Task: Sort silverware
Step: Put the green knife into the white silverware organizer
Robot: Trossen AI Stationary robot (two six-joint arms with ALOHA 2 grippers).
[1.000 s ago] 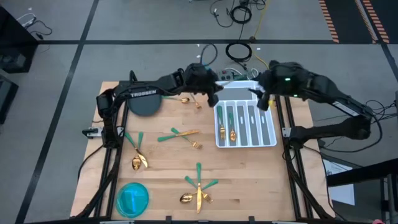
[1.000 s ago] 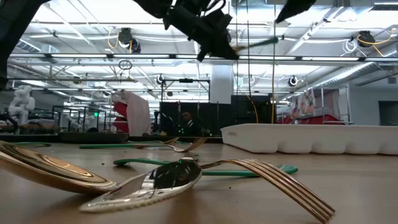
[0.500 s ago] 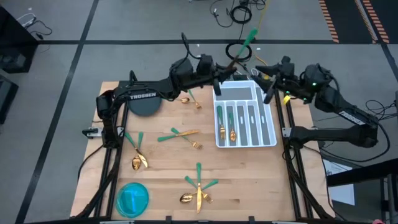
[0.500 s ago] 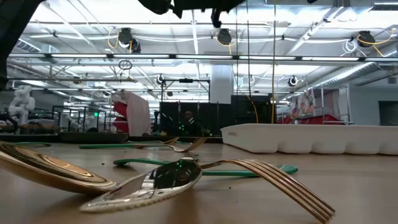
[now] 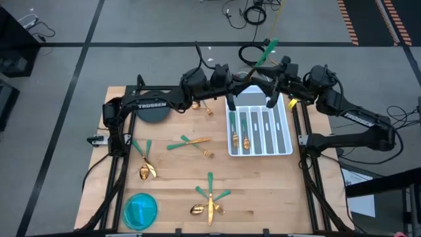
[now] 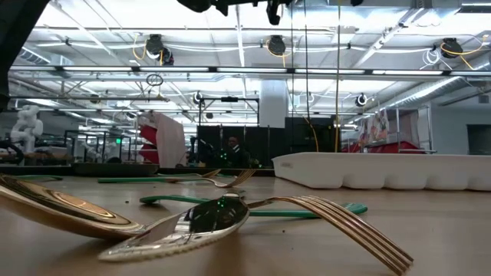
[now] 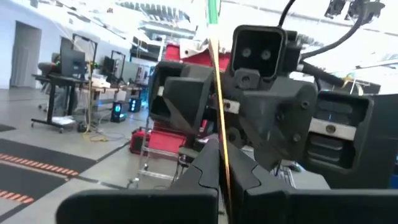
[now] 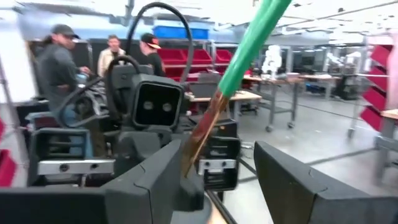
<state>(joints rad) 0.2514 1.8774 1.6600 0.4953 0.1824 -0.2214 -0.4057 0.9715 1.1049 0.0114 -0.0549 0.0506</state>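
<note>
My left gripper [image 5: 242, 76] is raised over the far end of the white tray [image 5: 284, 143] and shut on one piece of silverware [image 5: 263, 54]. That piece has a slim gold shaft and a green handle that points up. My right gripper [image 5: 272, 83] faces it from the right, open. In the right wrist view its fingers [image 8: 155, 180] stand on either side of the held piece [image 8: 249, 43] without visibly touching it. Several pieces [image 5: 245, 131] lie in the tray's slots. Others lie loose on the table [image 5: 191, 141] [image 5: 210, 197] [image 5: 145, 163] [image 5: 200, 105]. My left gripper pinches the piece's gold lower end [image 7: 222, 155] between its two shut fingers, which reach in about level from the table's left. The piece stands up out of the fingers, slanting a little, with its green handle [image 7: 213, 12] on top, lifted clear of tray and table.
A dark round plate [image 5: 154, 112] sits at the table's far left and a blue bowl [image 5: 140, 209] at its near left corner. In the low view a spoon [image 6: 192, 222] and a fork [image 6: 337, 222] lie close to the camera. People stand in the room behind [image 8: 59, 62].
My left gripper has risen from over the tray's far left corner and tipped from pointing down to about level, so the held piece now stands with its handle up. My right gripper has tipped up too, drawn back toward the right edge, then come toward the left gripper.
</note>
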